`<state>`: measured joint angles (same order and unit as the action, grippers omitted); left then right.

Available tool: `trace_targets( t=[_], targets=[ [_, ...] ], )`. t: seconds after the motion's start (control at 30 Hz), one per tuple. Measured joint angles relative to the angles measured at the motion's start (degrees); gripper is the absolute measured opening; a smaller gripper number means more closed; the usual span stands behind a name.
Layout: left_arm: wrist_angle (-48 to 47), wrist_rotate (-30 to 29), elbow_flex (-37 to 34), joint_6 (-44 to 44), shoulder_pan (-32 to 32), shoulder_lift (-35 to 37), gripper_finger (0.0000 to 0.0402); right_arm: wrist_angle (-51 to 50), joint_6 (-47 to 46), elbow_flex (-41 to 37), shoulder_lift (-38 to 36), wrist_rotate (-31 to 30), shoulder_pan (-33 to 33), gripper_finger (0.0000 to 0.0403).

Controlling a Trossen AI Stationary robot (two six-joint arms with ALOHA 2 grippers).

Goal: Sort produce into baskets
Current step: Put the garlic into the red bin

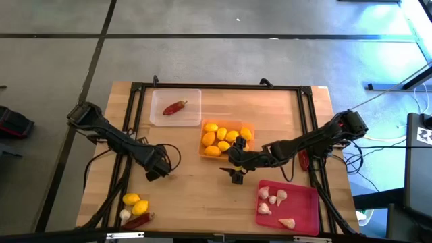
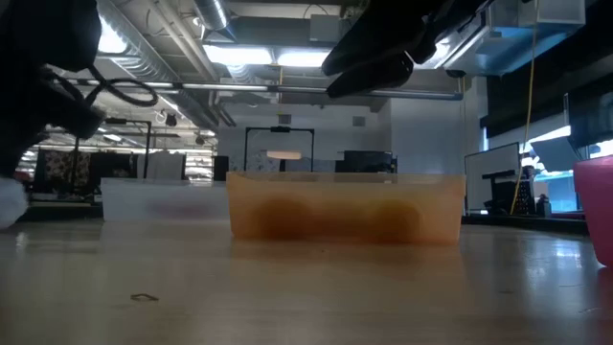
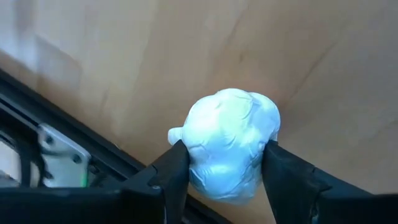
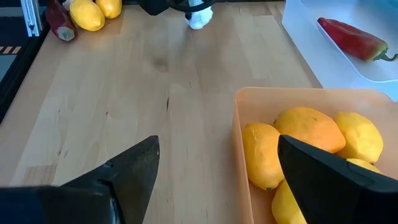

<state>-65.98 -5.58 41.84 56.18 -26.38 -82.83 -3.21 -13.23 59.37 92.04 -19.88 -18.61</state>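
Observation:
My left gripper (image 1: pixel 159 173) stands at the table's left-middle, its fingers closed on a whitish garlic bulb (image 3: pixel 227 146), which also shows in the right wrist view (image 4: pixel 200 17). My right gripper (image 4: pixel 217 168) hangs open and empty just near of the orange basket (image 1: pixel 226 138), which holds several lemons (image 1: pixel 221 133). The clear basket (image 1: pixel 192 98) holds one red chili (image 1: pixel 175 107). The red-pink basket (image 1: pixel 304 219) holds several garlic bulbs (image 1: pixel 273 199). Two lemons (image 1: pixel 135 202), a garlic bulb (image 1: pixel 125 214) and a chili (image 1: pixel 138 221) lie loose at the near left corner. My left gripper pinches the garlic bulb between its two fingers, one on each opposite side (image 3: pixel 193 158). The fingers come from above, pointing steeply down. The bulb sits low between the fingers, its underside a little above the wooden tabletop.
A black frame (image 1: pixel 216 88) runs around the table's edges. Another red chili (image 1: pixel 304 160) lies by the right rail. Bare wood (image 1: pixel 196 189) stretches between the two grippers and toward the near edge.

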Motion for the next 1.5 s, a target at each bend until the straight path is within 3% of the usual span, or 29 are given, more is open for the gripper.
trace_targets(
  t=[0.37, 0.57, 0.7, 0.83, 0.97, 1.1, 1.33, 1.5],
  targets=[
    [-1.54, -13.45, 12.11, -8.31, -4.01, 1.31, 0.0169, -0.84, 0.13, 0.0, -0.69, -0.02, 0.42, 0.0319],
    [-1.29, -24.19, 19.09, -15.03, -6.23, 1.31, 0.0168, -1.2, 0.12, 0.0, -1.85, -0.57, 0.39, 0.0319],
    [4.63, -32.72, 21.78, -24.28, -7.5, 1.31, 0.0168, -1.37, 0.44, 0.0, -4.43, -1.68, 0.39, 0.0319],
    [14.66, -38.14, 21.76, -41.58, -7.16, 1.32, 0.0168, -1.37, 1.53, 0.02, -8.12, -2.63, 0.39, 0.0319],
    [23.56, -38.63, 21.34, -62.48, -5.2, 1.31, 0.0168, -1.34, 1.53, 0.04, -9.72, -2.64, 0.39, 0.0319],
    [32.22, -38.74, 21.34, -75.15, -3.89, 1.31, 0.0168, -1.39, 1.53, 0.04, -9.54, -2.63, 0.39, 0.0319],
    [41.86, -38.49, 21.34, -89.86, -3.96, 1.31, 0.0168, -0.59, 3.35, 0.04, -8.58, 0.34, 1.08, 0.0319],
    [44.19, -30.78, 21.34, -97.03, -3.94, 1.26, 0.0168, 2.82, 9.02, 0.04, -8.58, 3.02, 1.05, 0.0319]
  ],
)
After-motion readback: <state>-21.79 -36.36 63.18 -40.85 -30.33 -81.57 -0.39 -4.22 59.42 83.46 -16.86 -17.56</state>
